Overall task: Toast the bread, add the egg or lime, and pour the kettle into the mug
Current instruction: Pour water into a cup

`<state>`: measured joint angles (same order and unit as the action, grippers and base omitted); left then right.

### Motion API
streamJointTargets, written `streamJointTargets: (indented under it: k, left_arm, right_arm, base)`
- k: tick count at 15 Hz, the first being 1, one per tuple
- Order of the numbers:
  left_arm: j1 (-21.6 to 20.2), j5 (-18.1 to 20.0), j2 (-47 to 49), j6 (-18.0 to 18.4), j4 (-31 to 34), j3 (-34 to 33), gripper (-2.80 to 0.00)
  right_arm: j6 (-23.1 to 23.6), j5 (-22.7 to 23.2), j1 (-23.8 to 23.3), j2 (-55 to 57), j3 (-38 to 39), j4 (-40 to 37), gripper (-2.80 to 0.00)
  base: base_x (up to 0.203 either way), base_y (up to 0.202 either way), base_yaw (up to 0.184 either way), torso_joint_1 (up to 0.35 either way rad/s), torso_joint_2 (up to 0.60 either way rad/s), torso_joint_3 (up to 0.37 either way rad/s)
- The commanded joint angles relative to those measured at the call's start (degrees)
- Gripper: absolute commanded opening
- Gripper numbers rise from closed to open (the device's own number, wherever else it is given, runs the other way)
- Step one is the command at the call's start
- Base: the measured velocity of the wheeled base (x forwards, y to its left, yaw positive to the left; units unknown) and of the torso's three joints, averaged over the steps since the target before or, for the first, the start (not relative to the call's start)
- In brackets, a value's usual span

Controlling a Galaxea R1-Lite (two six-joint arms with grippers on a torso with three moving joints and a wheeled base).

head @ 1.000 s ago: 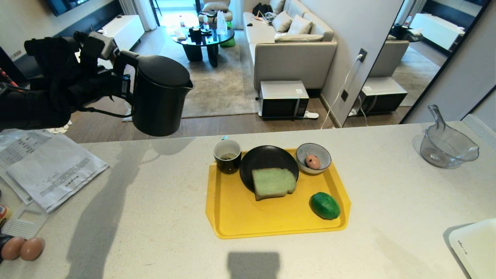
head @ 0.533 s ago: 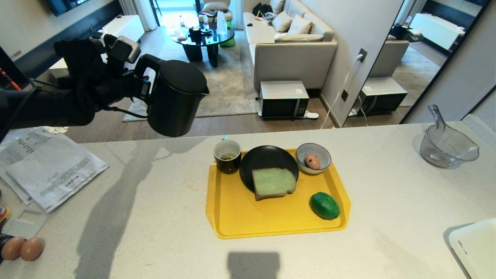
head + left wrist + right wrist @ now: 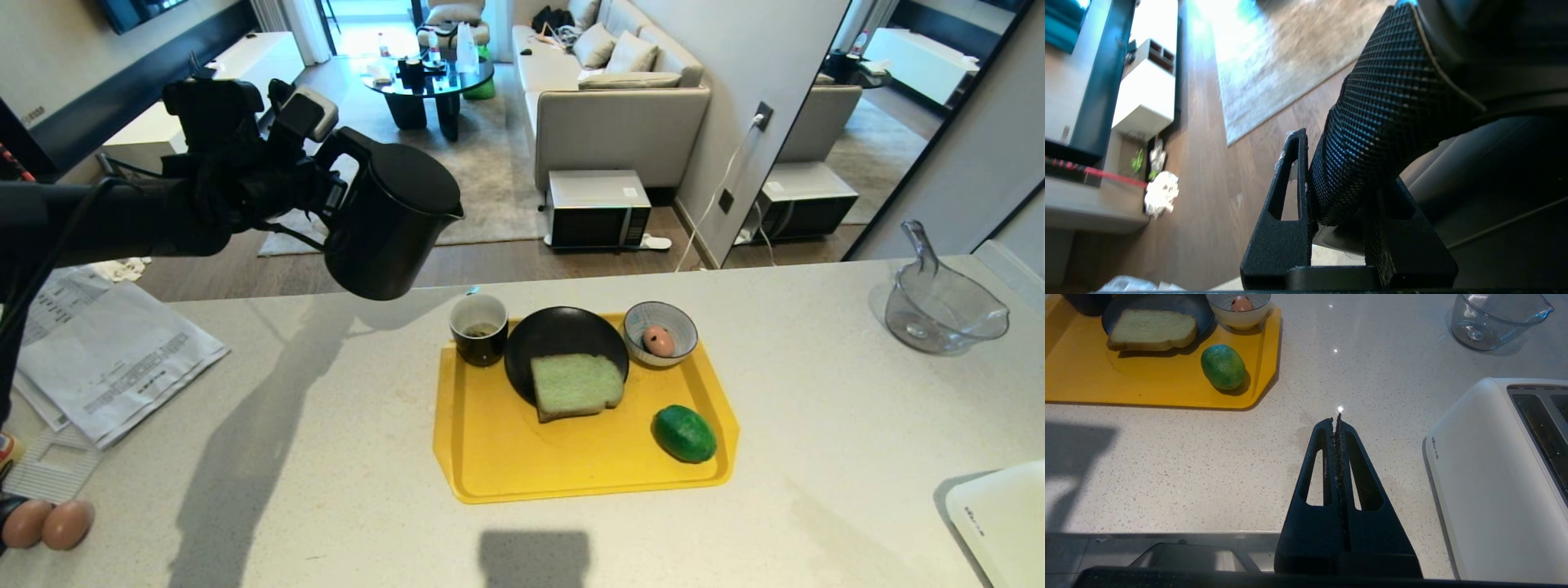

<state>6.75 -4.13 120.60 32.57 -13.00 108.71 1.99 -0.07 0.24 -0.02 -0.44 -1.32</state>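
- Two brown eggs (image 3: 45, 523) lie at the near left edge of the counter (image 3: 326, 490), beside a stack of printed papers (image 3: 106, 351).
- Near the counter's right corner, the right gripper (image 3: 1336, 416) hovers with its fingers pressed together, empty, beside a white toaster (image 3: 1494, 473).
- On the yellow tray (image 3: 522, 457), the lime (image 3: 684, 433) sits loose at the near right.
- Behind it, the bread (image 3: 576, 385) lies on a black plate (image 3: 555, 331).
- A patterned bowl (image 3: 678, 322) holds one egg (image 3: 658, 340); the mug (image 3: 479, 328) has something dark at its bottom.
- An empty glass jug (image 3: 939, 306) stands far right.
- The left gripper (image 3: 331, 192) is clamped on the handle of the kettle (image 3: 392, 224), held in the air left of the mug, spout tipped toward it.
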Motion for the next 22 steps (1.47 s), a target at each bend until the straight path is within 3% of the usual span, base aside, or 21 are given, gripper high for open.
streamJointTargets:
  k: [1,3,8,16,22]
  left_arm:
    - [0.9,-0.2,0.2,1.7,0.7,0.6,-2.80]
    - [0.9,-0.2,0.2,5.4,1.3,0.6,-2.80]
    - [2.5,-1.7,-0.1,7.8,3.6,0.5,-2.80]
    - [2.3,-1.8,0.3,20.4,3.6,0.8,-2.80]
    - [2.6,-2.3,1.0,21.0,3.2,1.4,-2.80]
  right_arm:
    - [0.0,0.0,0.0,0.0,0.0,0.0,-2.80]
    - [0.0,0.0,0.0,0.0,0.0,0.0,-2.80]
    - [0.0,0.0,0.0,0.0,0.0,0.0,-2.80]
    - [0.0,0.0,0.0,0.0,0.0,0.0,-2.80]
    - [0.0,0.0,0.0,0.0,0.0,0.0,-2.80]
  base:
    - [0.000,0.000,0.000,0.000,0.00,0.000]
    - [0.000,0.000,0.000,0.000,0.00,0.000]
    - [0.000,0.000,0.000,0.000,0.00,0.000]
    - [0.000,0.000,0.000,0.000,0.00,0.000]
    - [0.000,0.000,0.000,0.000,0.00,0.000]
